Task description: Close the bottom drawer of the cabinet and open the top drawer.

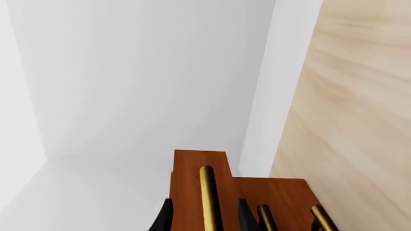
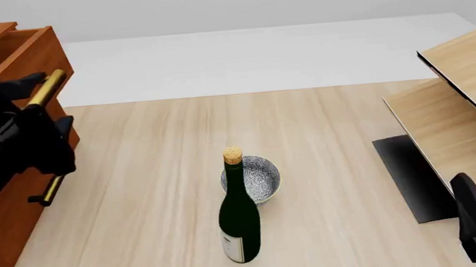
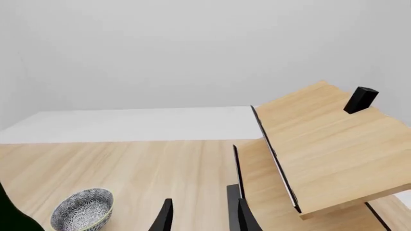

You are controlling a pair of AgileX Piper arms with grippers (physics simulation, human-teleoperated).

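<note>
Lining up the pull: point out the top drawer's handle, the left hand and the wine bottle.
top drawer's handle (image 2: 50, 86), front view, on the brass bar.
left hand (image 1: 204, 216), left wrist view, between its fingertips, astride the bar.
wine bottle (image 2: 239, 219), front view, on the green body.

My left claw (image 2: 27, 102) is matt black, open astride a polished brass handle (image 2: 47, 88) on the top drawer (image 2: 10, 52) of smooth reddish-brown wood. The table (image 2: 351, 163) is pale, matt wood grain. The bottle (image 2: 239, 219) is glossy dark green glass, cork-stoppered.
</note>
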